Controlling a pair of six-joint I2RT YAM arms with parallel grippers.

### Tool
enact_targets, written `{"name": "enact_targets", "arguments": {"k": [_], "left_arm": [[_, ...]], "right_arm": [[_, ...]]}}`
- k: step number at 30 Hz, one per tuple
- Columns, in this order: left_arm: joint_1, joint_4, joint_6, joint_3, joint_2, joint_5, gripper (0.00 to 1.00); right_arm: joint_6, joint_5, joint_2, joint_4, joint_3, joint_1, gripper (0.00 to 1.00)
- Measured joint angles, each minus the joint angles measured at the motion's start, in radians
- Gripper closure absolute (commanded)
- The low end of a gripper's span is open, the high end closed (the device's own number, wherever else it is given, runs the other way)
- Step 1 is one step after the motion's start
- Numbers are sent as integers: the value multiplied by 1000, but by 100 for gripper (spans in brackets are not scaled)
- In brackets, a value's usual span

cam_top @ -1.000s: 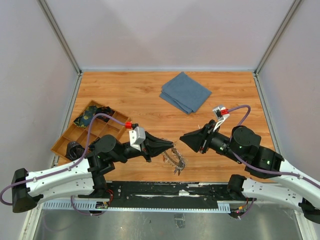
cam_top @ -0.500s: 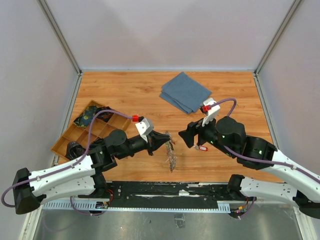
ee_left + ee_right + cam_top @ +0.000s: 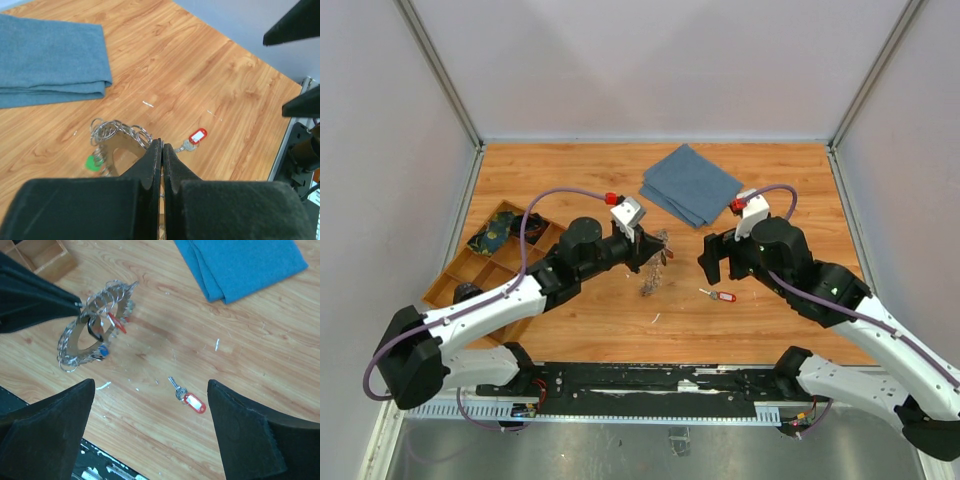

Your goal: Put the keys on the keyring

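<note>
In the last second my left claw [image 3: 648, 250] has moved up only slightly from just below the middle of the top view, taking the keyring [image 3: 653, 265] with it. It is pinched tight on the ring's rim. In the left wrist view my two fingers meet with only a sliver of metal between them, and the ring [image 3: 120, 137] hangs edge-on just past their tips, off the table [image 3: 570, 180].

A few keys already dangle from the ring: in the right wrist view a red one [image 3: 117, 324], a dark one and a blue one [image 3: 102, 351], and in the left wrist view a green tag too.

My right claw [image 3: 720, 262] has changed more. A second ago it sat low at centre-right with its fingers drawn together — now it stands wide apart, holding nothing. The red-tagged key [image 3: 720, 296] lies flat on the wood just below it in the top view. In the right wrist view that key [image 3: 190, 400] sits low and right of centre, between my spread fingers but apart from them, and well apart from the ring at upper left.

I judge that this key got away from me, or was set down, before it reached the ring — so it is not threaded yet. The ring is raised and presented, but the next thing is my left claw letting go of it onto the table. The loose key lies flat and thin, and pinching it will be fiddly. The blue cloth [image 3: 692, 184] at upper centre plays no part.
</note>
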Motion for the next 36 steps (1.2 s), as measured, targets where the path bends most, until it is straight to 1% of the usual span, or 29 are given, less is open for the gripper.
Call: {"name": "enact_targets", "arguments": {"k": [4,6,8,11,12,13,16,18,19,20,22,23,25,26,31,36], "left_arm": [[17,46,-24,12,33,17,100],[34,92,-54,-12,27,13,100],[50,130,-86,-72,2,-5,98],[63,143,-133,-194,-50,-53,94],[64,141,-154,-237,-66,-69,91],[65,135,-175,-277,-80,-88,87],[66,106,-226,-356,-136,-145,68],[66,82,-257,-385,-187,-187,56],[66,65,-270,-391,-218,-212,50],[66,50,-277,-391,-241,-233,44],[66,19,-292,-389,-292,-282,18],[66,-8,-295,-384,-315,-307,10],[66,-64,-307,-366,-355,-357,2],[66,-90,-307,-356,-368,-375,1],[66,-263,-311,-245,-422,-453,0],[66,-415,-311,-121,-460,-483,0]], "right_arm": [[6,0,-20,-18,-34,0,5],[16,-2,-26,-26,-53,0,5],[26,-2,-28,-36,-68,0,5],[35,-3,-27,-47,-84,0,4],[40,-4,-27,-48,-87,0,4],[43,-6,-27,-50,-90,0,4],[47,-18,-26,-50,-90,0,4],[45,-31,-28,-48,-90,0,4],[42,-44,-31,-45,-92,0,1],[36,-58,-39,-40,-98,0,2],[26,-73,-64,-24,-116,0,2],[27,-71,-80,-18,-125,0,2],[26,-68,-109,-16,-131,0,2],[26,-63,-121,-12,-130,0,2],[11,-22,-208,5,-130,0,2],[-55,-6,-298,13,-117,0,2]]}}
